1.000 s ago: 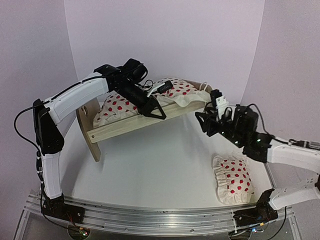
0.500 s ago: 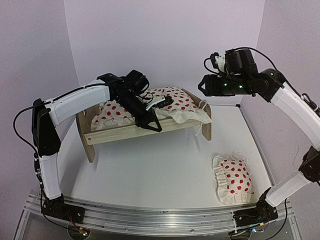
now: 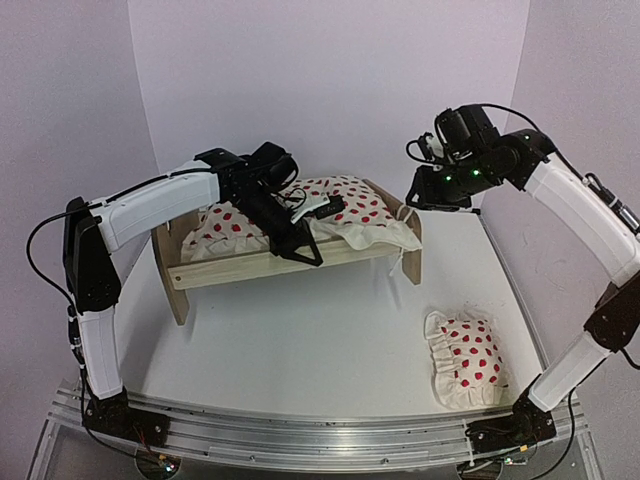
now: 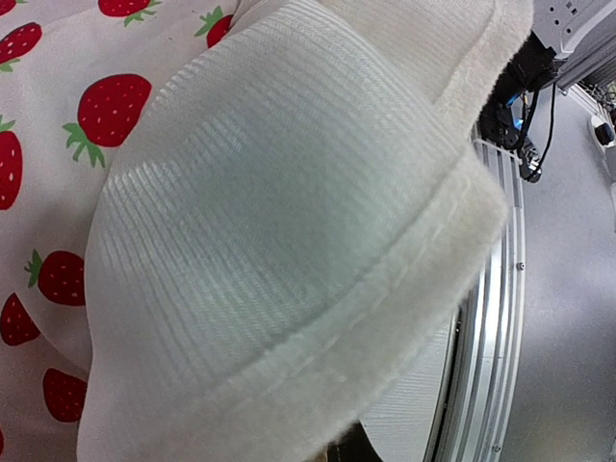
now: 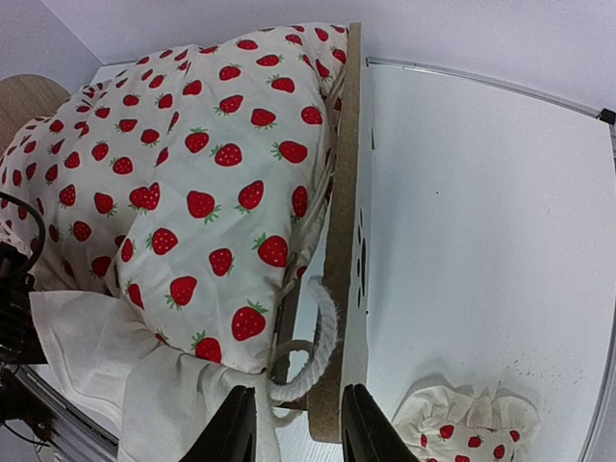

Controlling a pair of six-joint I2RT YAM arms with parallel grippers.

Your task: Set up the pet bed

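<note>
The pet bed point(image 3: 240, 266) stands level at mid-table, its paw-print headboard point(image 3: 413, 255) at the right end. A cream strawberry-print blanket point(image 3: 350, 206) covers it and hides the mattress. My left gripper point(image 3: 303, 252) is at the bed's near side rail, shut on the rail; the blanket's white underside edge point(image 4: 289, 241) fills the left wrist view and hides the fingers. My right gripper point(image 3: 430, 195) hovers above the headboard, open and empty. In its wrist view the gripper point(image 5: 296, 428) has its fingers either side of the headboard's point(image 5: 352, 241) near end, beside a white rope loop point(image 5: 322, 337).
A strawberry-print ruffled pillow point(image 3: 465, 360) lies on the table at the front right, also visible in the right wrist view point(image 5: 467, 423). The metal rail point(image 3: 320, 435) runs along the near table edge. White walls close in the back and sides.
The right arm swung from low beside the bed's right end to high above the headboard, then dipped slightly. The bed went from tilted to level, with the left gripper following it down.
</note>
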